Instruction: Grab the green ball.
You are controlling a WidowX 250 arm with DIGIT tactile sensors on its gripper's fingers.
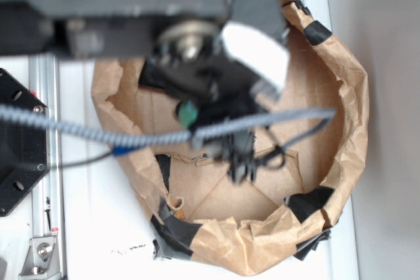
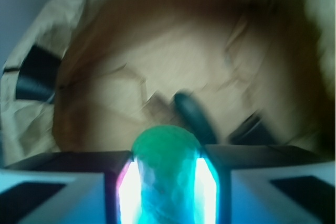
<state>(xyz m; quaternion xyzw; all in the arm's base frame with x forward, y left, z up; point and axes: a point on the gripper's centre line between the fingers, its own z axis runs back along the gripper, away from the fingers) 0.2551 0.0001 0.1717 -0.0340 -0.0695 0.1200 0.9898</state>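
The green ball (image 2: 167,148) is round and dimpled, and in the wrist view it sits squeezed between two glowing pads (image 2: 128,187) at the bottom centre. My gripper (image 2: 167,161) is shut on it, with the ball's top poking out past the fingertips. In the exterior view the ball (image 1: 188,113) shows as a small green patch under the blurred arm, inside the black gripper (image 1: 190,117), above the floor of the paper-lined tub. The sides of the ball are hidden by the pads.
A brown paper wall (image 1: 348,96) patched with black tape (image 1: 308,202) rings the tub. A dark oval object (image 2: 191,114) lies on the tub floor just beyond the ball. A grey braided cable (image 1: 98,134) crosses the view. A metal rail (image 1: 44,162) runs along the left.
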